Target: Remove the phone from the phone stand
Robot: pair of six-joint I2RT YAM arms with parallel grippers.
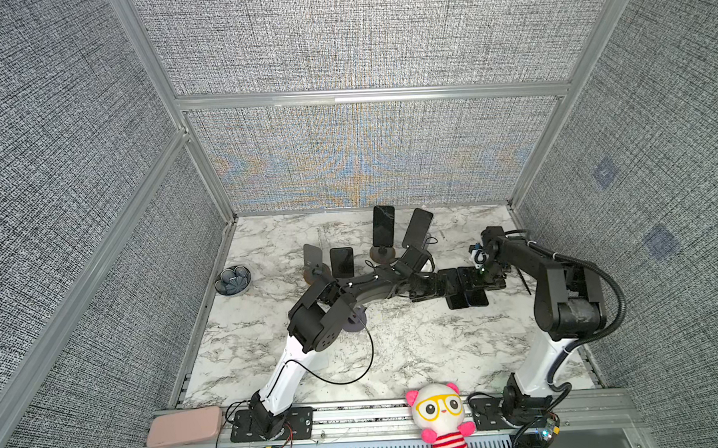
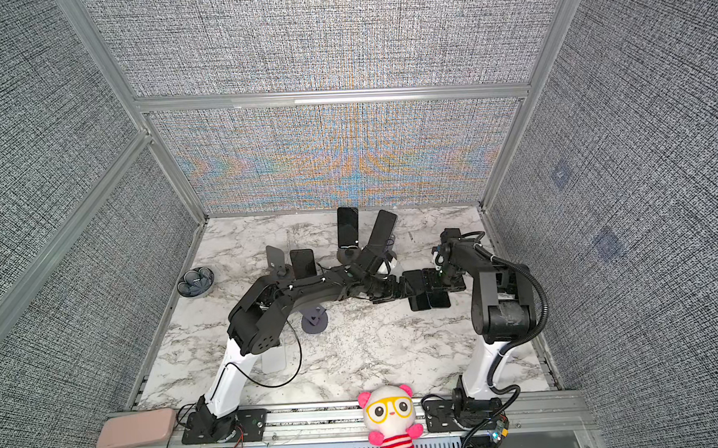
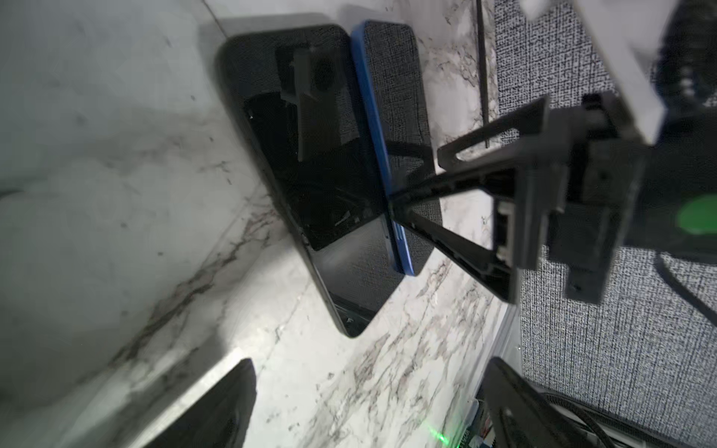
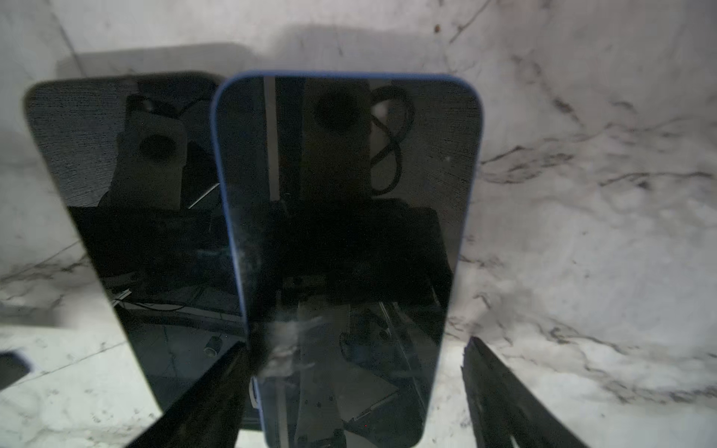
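Between the spread tips of my right pincer (image 4: 357, 343) the blue-edged phone (image 4: 341, 194) lies flat on the desk (image 4: 601, 232); my left pincer (image 3: 370, 362) is apart too. Release step, I think; next, rise straight.

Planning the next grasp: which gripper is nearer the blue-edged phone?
Right. The right gripper straddles the blue-edged phone; the left gripper is across the black phone from it.

Marble table (image 1: 396, 356) — 2 phones (image 1: 456, 302) flat.
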